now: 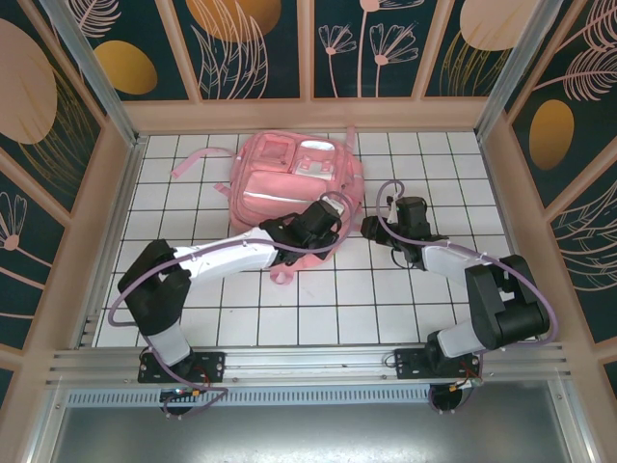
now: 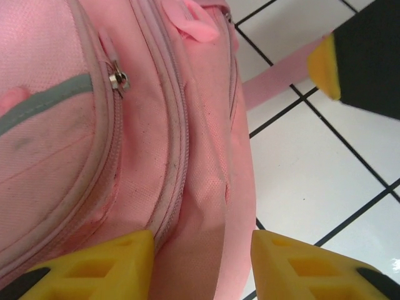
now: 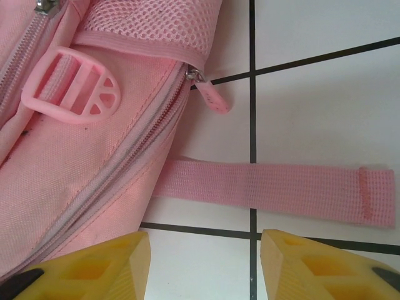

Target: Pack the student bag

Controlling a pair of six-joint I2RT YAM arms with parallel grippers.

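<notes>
The student bag (image 1: 289, 178), a light-pink backpack, lies flat at the back centre of the white tiled table. My left gripper (image 1: 330, 230) sits at its near right corner. In the left wrist view this gripper (image 2: 201, 262) is open, its yellow fingertips (image 2: 119, 262) straddling the bag's side seam (image 2: 187, 187) without pinching it. My right gripper (image 1: 371, 229) hovers just right of the bag. Seen from the right wrist it (image 3: 205, 259) is open over bare tile, short of a flat pink strap (image 3: 281, 187), with a zip pull (image 3: 209, 95) and a buckle (image 3: 72, 87) ahead.
Wooden walls (image 1: 511, 193) with patterned panels close in the table on three sides. A metal rail (image 1: 308, 362) runs along the near edge. A loose pink strap (image 1: 198, 159) trails from the bag's left side. Bare tiles (image 1: 318, 309) lie between the arms.
</notes>
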